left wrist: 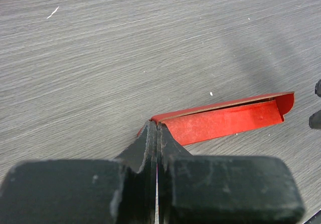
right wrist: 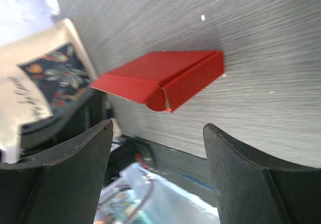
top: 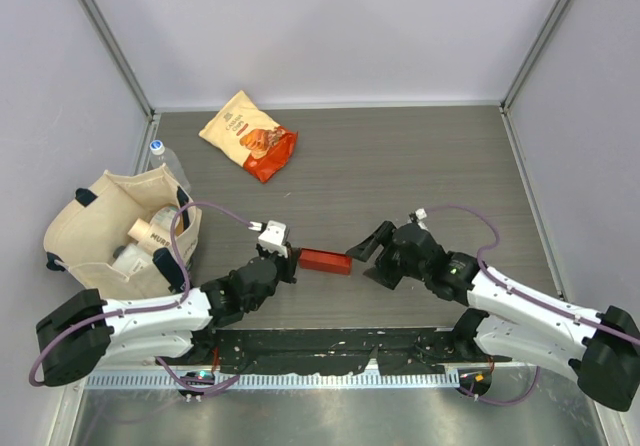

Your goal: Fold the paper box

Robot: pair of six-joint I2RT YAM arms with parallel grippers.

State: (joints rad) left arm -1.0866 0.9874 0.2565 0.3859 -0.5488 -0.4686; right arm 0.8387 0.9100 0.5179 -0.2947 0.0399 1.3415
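Observation:
The paper box is a small bright red folded cardboard piece held above the dark table between the two arms. My left gripper is shut on its left end; in the left wrist view the black fingers pinch the box's near corner, my gripper closed tight. My right gripper is open just right of the box, not touching it. In the right wrist view the box lies ahead of my open gripper, its tucked end flap facing me.
An orange-and-cream snack bag lies at the back. A cream tote bag with items and a clear bottle stand at the left. A black mat runs along the near edge. Grey walls enclose the table.

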